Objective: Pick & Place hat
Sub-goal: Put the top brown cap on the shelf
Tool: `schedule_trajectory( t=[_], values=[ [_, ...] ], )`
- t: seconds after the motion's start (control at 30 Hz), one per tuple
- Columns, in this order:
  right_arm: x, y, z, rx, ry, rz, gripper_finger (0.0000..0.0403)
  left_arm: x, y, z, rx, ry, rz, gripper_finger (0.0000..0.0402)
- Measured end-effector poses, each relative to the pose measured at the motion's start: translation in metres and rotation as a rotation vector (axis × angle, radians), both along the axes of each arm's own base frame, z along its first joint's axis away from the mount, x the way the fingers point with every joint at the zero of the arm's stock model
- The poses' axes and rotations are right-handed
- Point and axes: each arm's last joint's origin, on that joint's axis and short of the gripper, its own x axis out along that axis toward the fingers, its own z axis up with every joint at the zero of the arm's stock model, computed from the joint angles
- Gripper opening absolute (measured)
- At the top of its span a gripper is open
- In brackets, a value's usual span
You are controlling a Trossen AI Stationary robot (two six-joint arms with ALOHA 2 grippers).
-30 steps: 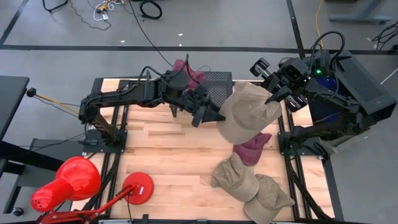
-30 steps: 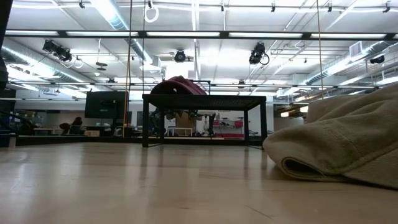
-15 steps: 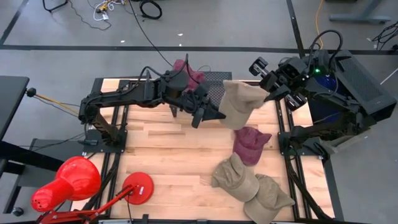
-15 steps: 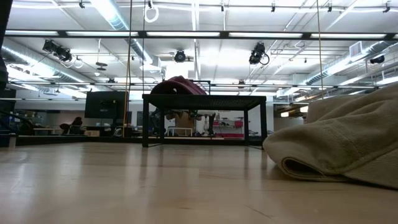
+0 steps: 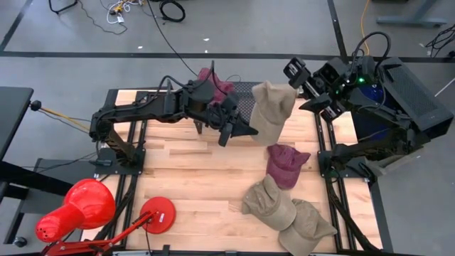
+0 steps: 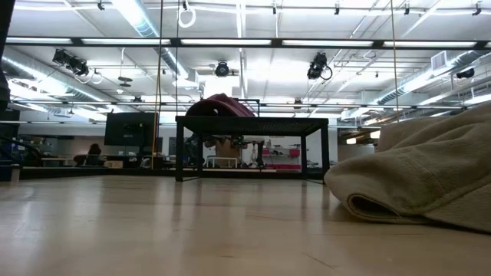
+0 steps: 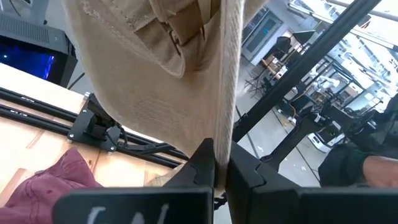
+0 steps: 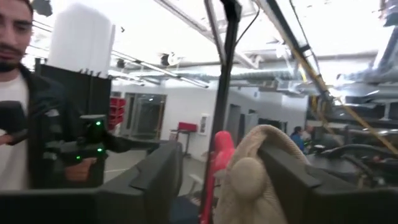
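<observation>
A tan hat (image 5: 269, 114) hangs in the air over the table's far right part, in front of the black mesh rack (image 5: 245, 94). My left gripper (image 5: 250, 131) reaches in level from the table's left and is shut on the hat (image 7: 155, 74). My right gripper (image 5: 306, 89) stands open at the hat's upper right corner. In the right wrist view the hat's rounded crown (image 8: 249, 180) shows between the spread fingers of my right gripper (image 8: 221, 165); whether a finger touches it I cannot tell. My left gripper pinches a thin edge of the tan hat (image 7: 222, 146) between its two fingers. The fingers lie level and come from the table's left. The hat is lifted clear of the table, and its body stands spread beyond and above the fingertips.
A maroon hat (image 5: 213, 80) lies on the rack's left end, also seen as (image 6: 222, 103). Another maroon hat (image 5: 286, 163) and two tan hats (image 5: 270, 203) (image 5: 306, 227) lie on the table's right part. A red lamp (image 5: 75, 210) stands near left. A person (image 8: 37, 124) stands at the table's near side.
My right gripper has opened, let go of the tan hat and tipped up toward the far edge. My left gripper has taken hold of the hat's edge. The hat, broad and slanting a second ago, has drawn in toward the left gripper and now hangs narrower.
</observation>
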Motion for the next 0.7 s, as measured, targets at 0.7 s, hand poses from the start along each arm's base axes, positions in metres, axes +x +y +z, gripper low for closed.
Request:
schedule_trajectory(
  t=[0.7],
  values=[
    [0.005, -0.037, -0.027, 0.044, 0.237, -0.214, 0.0235, -0.005, 0.000, 0.003, 0.008, 0.000, -0.005, 0.0014]
  ],
)
